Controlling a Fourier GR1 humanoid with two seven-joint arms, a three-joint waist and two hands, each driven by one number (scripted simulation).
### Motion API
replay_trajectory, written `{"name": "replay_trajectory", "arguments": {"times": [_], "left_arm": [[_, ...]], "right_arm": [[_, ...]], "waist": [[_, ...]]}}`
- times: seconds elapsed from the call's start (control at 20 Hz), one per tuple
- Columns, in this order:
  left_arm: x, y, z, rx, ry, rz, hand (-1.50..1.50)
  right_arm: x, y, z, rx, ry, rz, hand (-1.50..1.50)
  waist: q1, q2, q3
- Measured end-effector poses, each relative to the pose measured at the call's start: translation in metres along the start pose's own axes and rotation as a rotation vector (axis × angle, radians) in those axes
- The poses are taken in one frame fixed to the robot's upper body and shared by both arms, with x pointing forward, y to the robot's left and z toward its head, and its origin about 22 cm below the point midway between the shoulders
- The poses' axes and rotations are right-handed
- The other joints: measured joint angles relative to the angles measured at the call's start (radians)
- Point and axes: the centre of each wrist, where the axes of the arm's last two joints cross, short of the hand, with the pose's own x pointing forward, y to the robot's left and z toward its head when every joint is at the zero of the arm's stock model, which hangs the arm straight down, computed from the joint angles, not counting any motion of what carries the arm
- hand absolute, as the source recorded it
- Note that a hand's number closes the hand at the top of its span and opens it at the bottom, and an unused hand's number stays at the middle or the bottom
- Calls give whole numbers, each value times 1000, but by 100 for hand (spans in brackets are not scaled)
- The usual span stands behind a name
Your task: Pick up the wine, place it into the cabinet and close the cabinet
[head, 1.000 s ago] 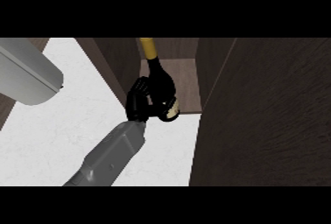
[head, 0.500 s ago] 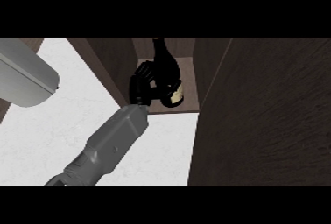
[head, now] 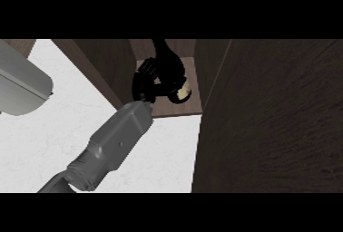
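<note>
While my hand [head: 149, 79] is curled round the wine [head: 171, 68], it sits just inside the cabinet [head: 117, 68] opening.
Which arm this is I can't tell, I guess the left. Bottle looks tilted, base near the shelf [head: 175, 108] front edge. If I let go now it could tip out onto the table [head: 60, 136]; the door [head: 268, 118] stands open close beside and could clip the forearm.
</note>
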Motion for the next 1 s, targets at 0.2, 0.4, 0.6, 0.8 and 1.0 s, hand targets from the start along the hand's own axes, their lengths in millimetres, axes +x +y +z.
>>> {"name": "replay_trajectory", "arguments": {"times": [0.2, 0.4, 0.6, 0.8, 1.0], "left_arm": [[0, -3, 2, -6, 11, 4, 150], [-5, -3, 7, -20, 2, 10, 150], [-10, -4, 12, -22, -3, 10, 150], [-8, -11, 15, -14, -2, 42, 150], [-8, -13, 16, 15, -19, 63, -150]], "right_arm": [[-5, 1, -3, 18, -2, -3, -150], [-5, 5, -5, 32, -5, -13, -150], [-5, 5, -5, 33, -8, -21, -150], [-7, 6, -8, 31, -10, -25, -150], [-8, 7, -9, 36, -9, -25, -150]], "waist": [[-12, 1, 0], [-31, 3, 0], [-44, 4, 0], [-44, 3, 0], [-49, 5, 0]]}}
